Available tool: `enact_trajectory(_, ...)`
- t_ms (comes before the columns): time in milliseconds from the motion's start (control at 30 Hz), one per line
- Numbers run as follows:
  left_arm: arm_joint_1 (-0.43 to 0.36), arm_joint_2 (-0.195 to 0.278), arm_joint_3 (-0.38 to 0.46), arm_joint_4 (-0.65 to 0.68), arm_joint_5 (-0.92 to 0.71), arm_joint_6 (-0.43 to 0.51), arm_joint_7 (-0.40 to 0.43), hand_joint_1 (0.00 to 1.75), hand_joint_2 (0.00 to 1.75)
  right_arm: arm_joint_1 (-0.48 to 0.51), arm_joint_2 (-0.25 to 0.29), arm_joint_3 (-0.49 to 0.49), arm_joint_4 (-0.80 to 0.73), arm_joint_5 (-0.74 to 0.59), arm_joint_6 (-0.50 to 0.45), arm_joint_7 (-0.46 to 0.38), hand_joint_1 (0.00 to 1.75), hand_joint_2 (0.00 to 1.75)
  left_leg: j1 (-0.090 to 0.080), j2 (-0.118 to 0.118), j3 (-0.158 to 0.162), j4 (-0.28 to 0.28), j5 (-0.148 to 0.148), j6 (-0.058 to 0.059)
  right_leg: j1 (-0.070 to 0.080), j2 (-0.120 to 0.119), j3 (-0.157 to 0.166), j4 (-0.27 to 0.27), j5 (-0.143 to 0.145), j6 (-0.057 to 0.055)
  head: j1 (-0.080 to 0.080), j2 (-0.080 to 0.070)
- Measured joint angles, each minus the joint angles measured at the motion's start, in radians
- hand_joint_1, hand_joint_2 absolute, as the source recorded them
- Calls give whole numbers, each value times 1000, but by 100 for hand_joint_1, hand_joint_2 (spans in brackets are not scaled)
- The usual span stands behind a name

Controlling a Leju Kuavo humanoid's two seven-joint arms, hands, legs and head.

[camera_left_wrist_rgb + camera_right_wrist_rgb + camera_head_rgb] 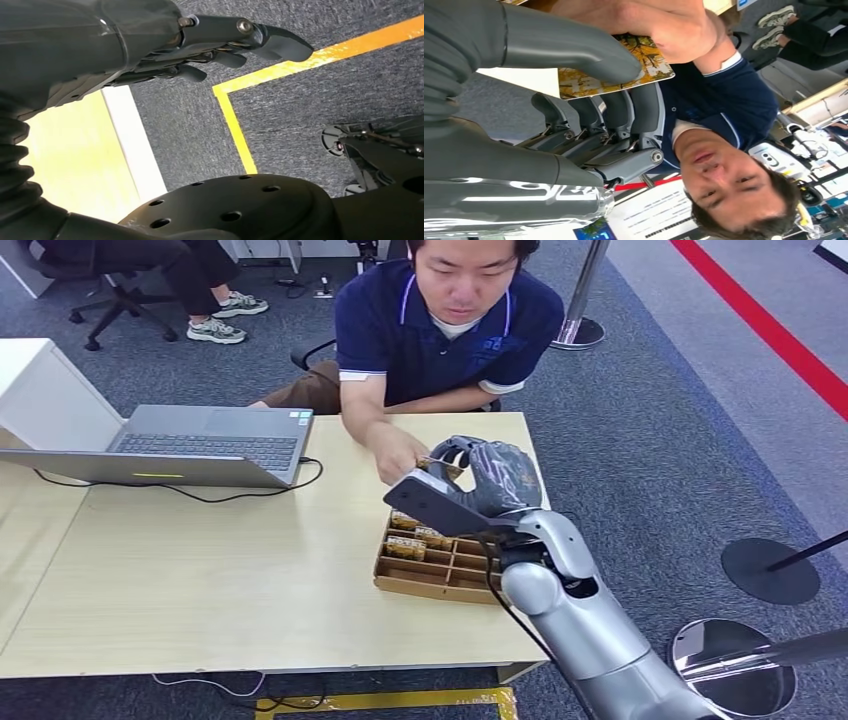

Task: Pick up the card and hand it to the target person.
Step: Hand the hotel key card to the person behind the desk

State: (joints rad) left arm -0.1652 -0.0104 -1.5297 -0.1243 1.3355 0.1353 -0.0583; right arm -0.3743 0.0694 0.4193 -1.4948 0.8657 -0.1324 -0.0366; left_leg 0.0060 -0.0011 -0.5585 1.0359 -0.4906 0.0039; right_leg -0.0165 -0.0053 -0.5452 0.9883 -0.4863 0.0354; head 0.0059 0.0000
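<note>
The right hand [574,95] pinches the card [624,70], its long axis pointing at the person's hand [674,30].

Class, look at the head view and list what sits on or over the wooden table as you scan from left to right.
Laptop → person's hand → card pinched in the robot's right hand, above the cardboard tray.
</note>
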Motion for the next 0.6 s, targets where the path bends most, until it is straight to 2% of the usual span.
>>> enact_trajectory(33,0,1,0,0,0,-3,0,0,175,-3,2,4,3,-1,0,0,136,175,0,0,0,0,0,0,0,0,0,0,0,0,0,0)
enact_trajectory(167,0,2,0,0,-4,-7,1,0,175,-9,8,12,13,-3,0,2,98,175,0,0,0,0,0,0,0,0,0,0,0,0,0,0)
enact_trajectory(333,-2,2,0,0,-7,-6,6,0,175,-15,12,15,24,-4,0,5,93,175,0,0,0,0,0,0,0,0,0,0,0,0,0,0)
enact_trajectory(400,-2,2,0,0,-7,-6,7,0,175,-17,12,15,26,-4,0,6,51,175,0,0,0,0,0,0,0,0,0,0,0,0,0,0)
enact_trajectory(467,-1,2,0,0,-6,-7,7,0,87,-18,13,15,27,-4,0,6,9,175,0,0,0,0,0,0,0,0,0,0,0,0,0,0)
enact_trajectory(533,3,2,0,0,-4,-9,7,0,0,-18,13,15,28,-4,-1,6,2,175,0,0,0,0,0,0,0,0,0,0,0,0,0,0)
enact_trajectory(600,8,2,-1,0,-1,-13,10,0,0,-19,13,15,30,-5,-1,6,0,175,0,0,0,0,0,0,0,0,0,0,0,0,0,0)
